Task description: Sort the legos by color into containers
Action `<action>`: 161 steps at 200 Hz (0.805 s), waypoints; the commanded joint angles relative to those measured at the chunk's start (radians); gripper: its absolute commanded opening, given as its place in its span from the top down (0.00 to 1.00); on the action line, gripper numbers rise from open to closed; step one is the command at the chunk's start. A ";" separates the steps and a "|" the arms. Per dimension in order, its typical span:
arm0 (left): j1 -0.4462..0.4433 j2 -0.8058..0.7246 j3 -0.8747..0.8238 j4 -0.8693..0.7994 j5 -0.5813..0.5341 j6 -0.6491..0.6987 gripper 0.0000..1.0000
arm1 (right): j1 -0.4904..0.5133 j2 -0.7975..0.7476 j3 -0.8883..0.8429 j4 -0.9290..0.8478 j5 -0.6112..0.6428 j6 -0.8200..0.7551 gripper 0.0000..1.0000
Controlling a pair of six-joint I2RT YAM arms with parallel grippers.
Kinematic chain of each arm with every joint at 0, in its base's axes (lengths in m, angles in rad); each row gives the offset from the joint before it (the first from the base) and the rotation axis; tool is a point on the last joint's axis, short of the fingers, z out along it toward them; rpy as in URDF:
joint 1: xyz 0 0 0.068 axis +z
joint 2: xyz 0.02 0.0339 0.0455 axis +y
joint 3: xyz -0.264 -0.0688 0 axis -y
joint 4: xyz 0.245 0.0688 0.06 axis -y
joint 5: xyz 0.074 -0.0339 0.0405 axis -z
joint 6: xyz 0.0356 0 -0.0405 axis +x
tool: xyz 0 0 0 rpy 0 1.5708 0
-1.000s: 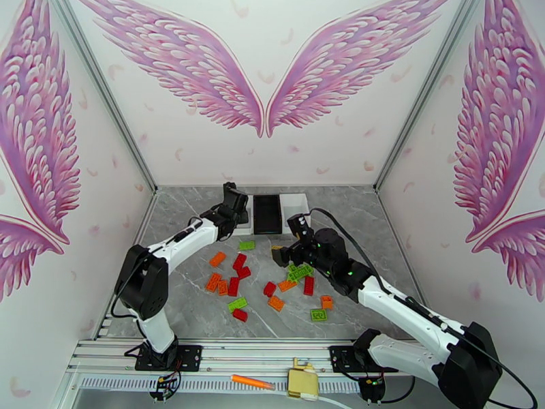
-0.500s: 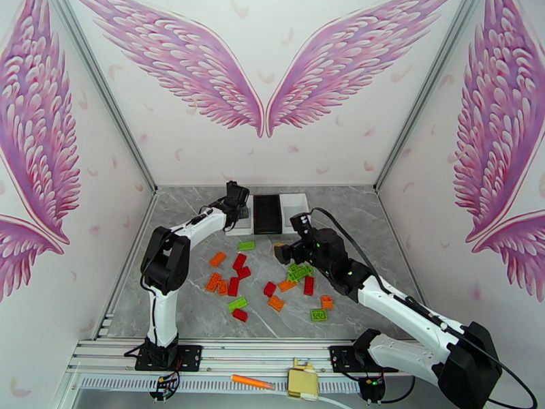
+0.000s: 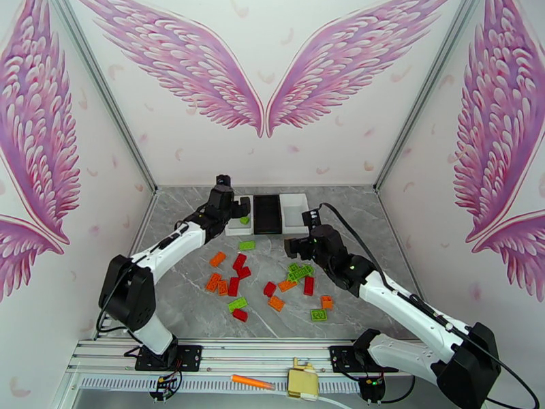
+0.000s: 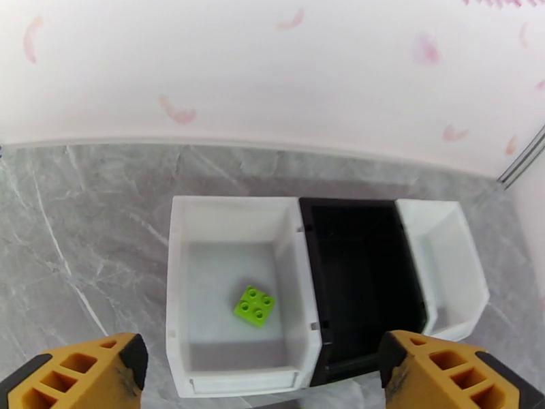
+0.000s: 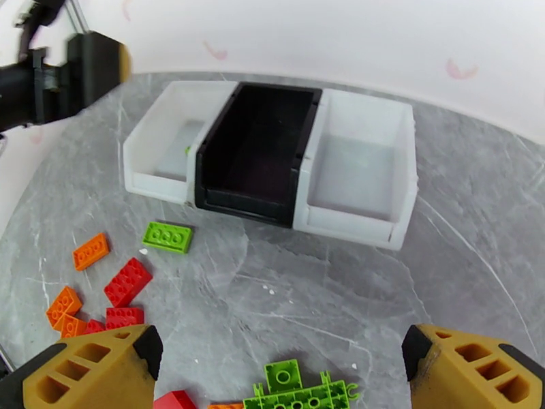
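- The left gripper (image 4: 266,376) hangs over the near edge of the bins with its fingers spread wide and nothing between them.
- The left white bin (image 4: 176,267) holds one square green brick (image 4: 255,306), lying studs-up on its floor.
- The black bin (image 4: 361,281) stands in the middle, touching both neighbours. The right white bin (image 4: 449,267) ends the row. I can see no brick in either.
- The loose legos (image 3: 238,274) lie scattered on the grey table (image 3: 381,219) in front of the bins, orange and red to the left and green more to the right.
- They are probably light, rigid and smooth-sided, so they could squirt out of a skewed pinch. It is best to clamp the two long plain walls, with the fingers square to them.
- The flat green plate (image 5: 167,236) lies alone and low, so the fingertips must reach down nearly to the table.
- The right gripper (image 5: 279,362) is spread open and empty above a tangle of green pieces (image 5: 300,393). These touch each other, so the outermost one should be taken first.
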 commanded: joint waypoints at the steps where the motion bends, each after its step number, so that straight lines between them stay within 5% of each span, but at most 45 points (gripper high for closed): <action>1: -0.035 -0.112 -0.112 0.135 0.092 0.105 0.01 | 0.000 -0.004 0.007 -0.132 0.067 0.128 0.01; 77: -0.133 -0.452 -0.452 0.274 0.437 0.415 0.01 | 0.024 -0.033 -0.053 -0.427 0.062 0.285 0.05; 100: -0.167 -0.506 -0.451 0.185 0.556 0.502 0.01 | 0.027 -0.006 -0.060 -0.462 0.066 0.319 0.08; 161: -0.287 -0.507 -0.412 0.071 0.645 0.610 0.01 | 0.026 0.104 -0.093 -0.418 0.012 0.374 0.29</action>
